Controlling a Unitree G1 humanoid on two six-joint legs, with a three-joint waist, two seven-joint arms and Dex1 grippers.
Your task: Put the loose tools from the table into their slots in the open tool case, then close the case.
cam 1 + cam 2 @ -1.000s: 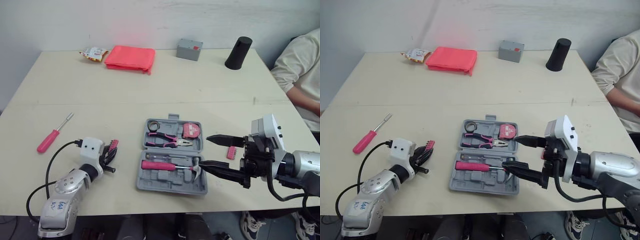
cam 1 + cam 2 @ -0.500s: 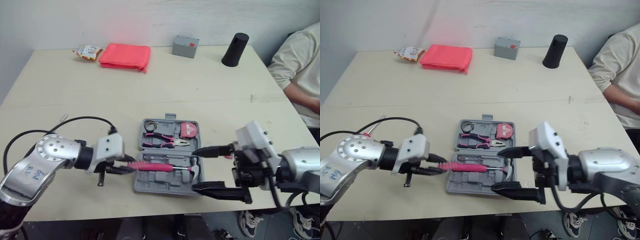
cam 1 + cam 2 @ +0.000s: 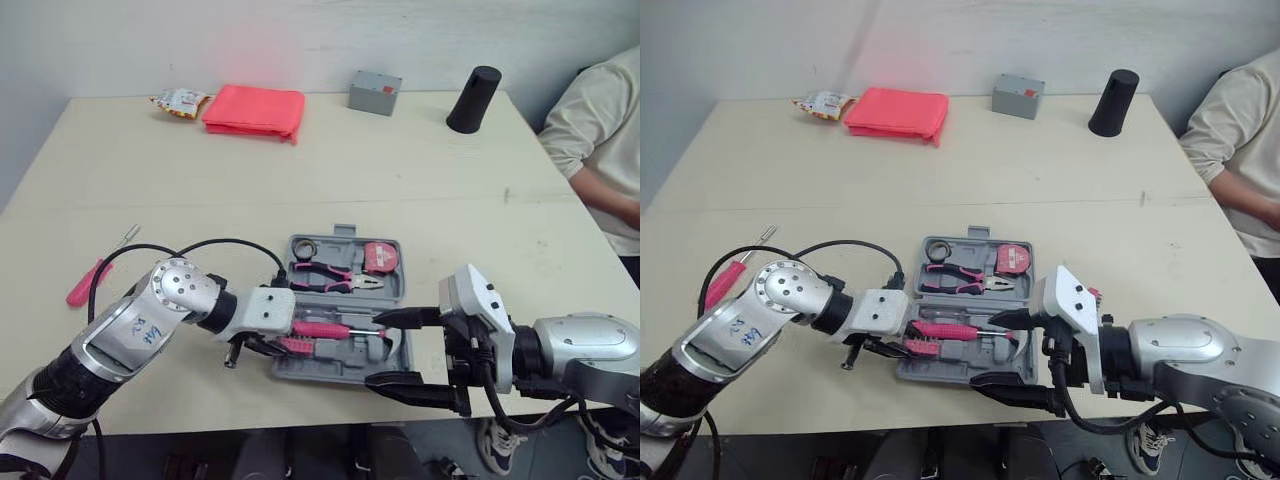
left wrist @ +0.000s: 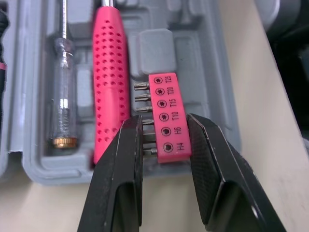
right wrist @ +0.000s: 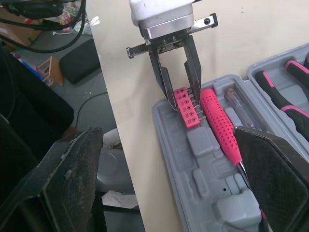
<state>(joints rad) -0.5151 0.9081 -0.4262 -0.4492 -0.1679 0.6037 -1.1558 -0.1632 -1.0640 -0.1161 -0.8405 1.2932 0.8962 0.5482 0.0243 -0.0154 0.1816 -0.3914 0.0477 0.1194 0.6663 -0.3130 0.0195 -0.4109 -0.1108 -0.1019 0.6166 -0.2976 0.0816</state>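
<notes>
The grey tool case [image 3: 344,233] lies open near the table's front edge. It holds pliers [image 3: 335,277], a tape measure [image 3: 379,258] and a pink-handled hammer [image 4: 110,96]. My left gripper [image 4: 164,121] is shut on a pink bit holder [image 4: 166,116], low over the case's near-left part, beside the hammer handle. At the case's near-right corner my right gripper [image 3: 378,350] stands wide open with nothing between its fingers. A loose pink screwdriver [image 3: 82,283] lies on the table at the far left.
Along the back edge stand a red pouch [image 3: 255,110], a snack packet [image 3: 180,100], a grey box [image 3: 375,92] and a black cup [image 3: 473,100]. A person [image 3: 600,130] sits at the table's right side. My left arm's black cable [image 3: 190,247] loops over the table.
My left arm has swung right from the table's left part and carried the bit holder over the case. My right gripper has dropped toward the case's near-right corner, still open.
</notes>
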